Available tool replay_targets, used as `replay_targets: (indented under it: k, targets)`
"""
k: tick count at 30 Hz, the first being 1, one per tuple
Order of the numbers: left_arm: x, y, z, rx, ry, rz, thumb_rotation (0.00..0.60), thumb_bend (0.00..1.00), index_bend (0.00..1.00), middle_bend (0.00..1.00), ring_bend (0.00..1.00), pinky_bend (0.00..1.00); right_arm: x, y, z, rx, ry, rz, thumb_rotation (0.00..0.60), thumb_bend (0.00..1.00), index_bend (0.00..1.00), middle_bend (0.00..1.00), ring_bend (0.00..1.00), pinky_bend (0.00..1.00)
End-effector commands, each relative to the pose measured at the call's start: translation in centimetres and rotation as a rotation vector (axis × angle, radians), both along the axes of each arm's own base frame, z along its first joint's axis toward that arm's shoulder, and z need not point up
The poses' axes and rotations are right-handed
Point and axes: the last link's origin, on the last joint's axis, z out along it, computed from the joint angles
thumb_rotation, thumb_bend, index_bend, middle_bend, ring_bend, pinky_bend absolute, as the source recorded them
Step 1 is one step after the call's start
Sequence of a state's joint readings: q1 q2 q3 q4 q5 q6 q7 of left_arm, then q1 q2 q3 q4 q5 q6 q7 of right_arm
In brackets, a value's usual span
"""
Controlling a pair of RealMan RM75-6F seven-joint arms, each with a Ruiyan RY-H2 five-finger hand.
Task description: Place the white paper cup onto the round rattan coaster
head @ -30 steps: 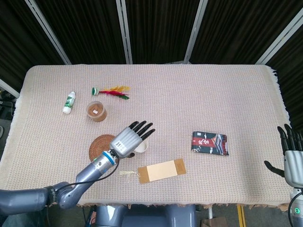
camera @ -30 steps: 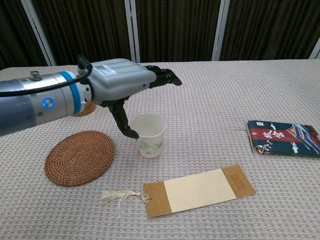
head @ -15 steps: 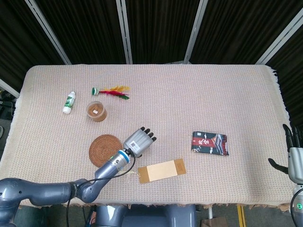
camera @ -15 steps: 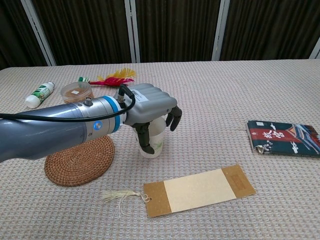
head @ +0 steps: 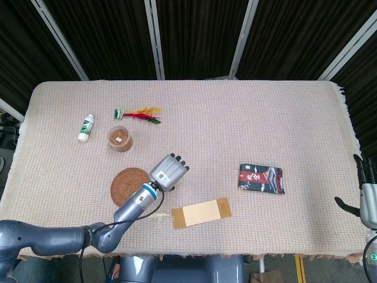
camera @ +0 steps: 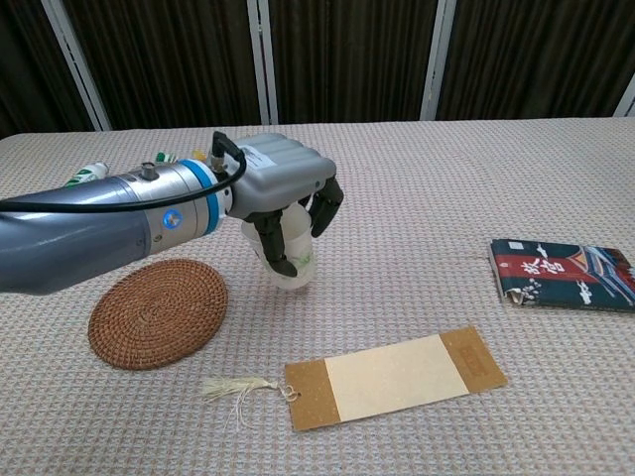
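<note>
Rattan, woven in a flat round, the coaster (camera: pixel 158 312) lies on the cloth-covered desk (camera: pixel 417 198) just left of and below the fingers (camera: pixel 273 238) of the left hand (camera: pixel 281 186), a short way from them and not touching. Those fingers curl down around the white paper cup (camera: pixel 288 260), thumb on the near side and the others on the far side, so the hand holds the cup by its upper wall. From the chest view the cup's base appears lifted slightly off the desk and tilted, though the gap is hard to judge. In the head view the hand covers the cup entirely.

Paper of this kind is light and thin, so the cup likely dents under a hard squeeze and may slip from a loose one. A moderate wrap near the stiffer rim seems the safest hold, and the cup should be set down upright at the coaster's centre.

Further right of the fingers lie a tasselled bookmark (camera: pixel 395 378) and a dark packet (camera: pixel 563 274). The right hand (head: pixel 368 197) hangs at the desk's right edge, fingers apart, holding nothing.
</note>
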State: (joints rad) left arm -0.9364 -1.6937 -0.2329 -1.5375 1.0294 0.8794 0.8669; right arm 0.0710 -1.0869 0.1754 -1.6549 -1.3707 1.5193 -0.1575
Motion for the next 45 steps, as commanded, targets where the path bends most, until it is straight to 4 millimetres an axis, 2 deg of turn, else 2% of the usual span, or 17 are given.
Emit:
replay_targets:
  k: [1,4,8,12,16,25,38,40,41,43,45]
  targets:
    - [0.0,0.1,2.7,0.042,-0.029,-0.003,0.6,0.0,0.55,0.49,0.37,0.44,0.2,0.2,-0.1,0.003,0.0,0.007,0.6,0.0,0.0,0.0,0.0,0.0]
    - [-0.5,-0.1,4.8,0.069,-0.026,-0.008,0.6,0.0,0.55,0.49,0.37,0.44,0.4,0.3,-0.2,0.008,-0.001,0.016,0.6,0.0,0.0,0.0,0.0,0.0]
    - [-2.5,-0.5,7.2,0.085,0.001,0.023,0.6,0.0,0.55,0.49,0.37,0.44,0.7,0.6,-0.3,0.016,-0.001,0.028,0.6,0.0,0.0,0.0,0.0,0.0]
    - [-5.5,-1.5,9.0,0.068,0.04,0.083,0.6,0.0,0.55,0.49,0.37,0.44,1.1,0.9,-0.6,0.026,0.0,0.045,0.6,0.0,0.0,0.0,0.0,0.0]
    - [-8.4,-2.6,10.0,0.037,0.088,0.129,0.6,0.0,0.54,0.48,0.37,0.44,1.4,1.2,-0.7,0.028,-0.001,0.06,0.6,0.0,0.0,0.0,0.0,0.0]
    - [-11.4,-3.5,9.3,-0.023,0.138,0.157,0.6,0.0,0.54,0.48,0.37,0.44,1.8,1.5,-1.0,0.031,0.007,0.073,0.6,0.0,0.0,0.0,0.0,0.0]
    - [-11.3,-2.5,7.0,-0.016,0.162,0.134,0.6,0.0,0.52,0.46,0.36,0.43,1.6,1.5,-0.8,0.025,0.008,0.062,0.6,0.0,0.0,0.0,0.0,0.0]
    - [-11.2,-2.4,6.6,-0.021,0.167,0.137,0.6,0.0,0.46,0.39,0.29,0.4,1.5,1.4,-0.8,0.029,0.008,0.057,0.6,0.0,0.0,0.0,0.0,0.0]
    - [-11.2,-2.4,6.6,-0.021,0.172,0.135,0.6,0.0,0.4,0.32,0.23,0.37,1.5,1.4,-0.8,0.029,0.008,0.056,0.6,0.0,0.0,0.0,0.0,0.0]
    - [-11.3,-2.5,6.5,-0.02,0.198,0.123,0.6,0.0,0.2,0.1,0.06,0.25,1.4,1.4,-0.8,0.029,0.009,0.055,0.6,0.0,0.0,0.0,0.0,0.0]
    - [-11.3,-2.8,6.6,-0.034,0.201,0.126,0.6,0.0,0.08,0.01,0.0,0.17,1.4,1.4,-0.7,0.027,0.008,0.055,0.6,0.0,0.0,0.0,0.0,0.0]
